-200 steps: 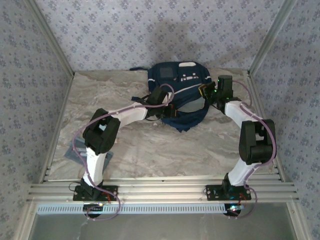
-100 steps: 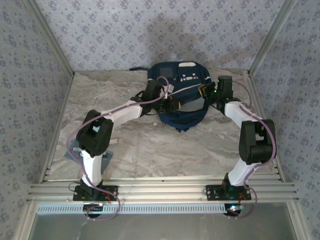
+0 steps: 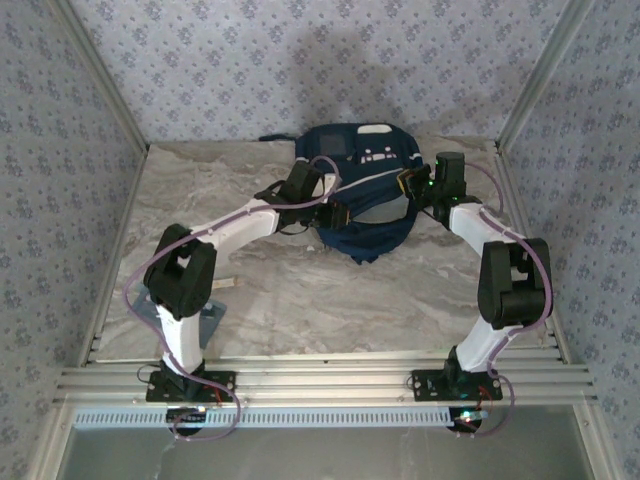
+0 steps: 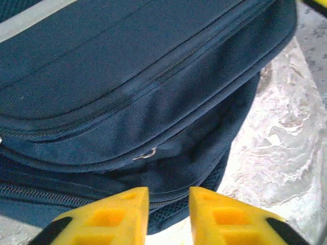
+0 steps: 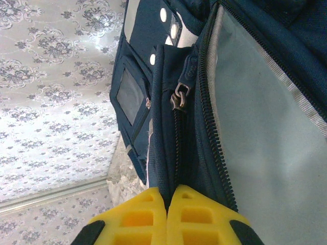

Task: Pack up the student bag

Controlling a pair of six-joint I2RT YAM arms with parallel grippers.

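Marbled tabletop (image 3: 300, 290): right gripper (image 5: 167, 196) pinches the zipper edge of the large navy-blue fabric backpack (image 3: 365, 150); left gripper (image 4: 168, 196), slightly spread, should clamp its left rim squarely.

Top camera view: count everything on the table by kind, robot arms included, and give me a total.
Student bag: 1
Robot arms: 2, left arm and right arm
Flat grey item beneath the left arm: 1
Small pale strip by the grey item: 1
Total: 5

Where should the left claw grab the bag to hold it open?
Probably the bag by its zipper ridge, coming from the left, where the left claw hovers open. That raised fabric fold looks thin enough to pinch, and it's opposite the rim the right claw pinches.
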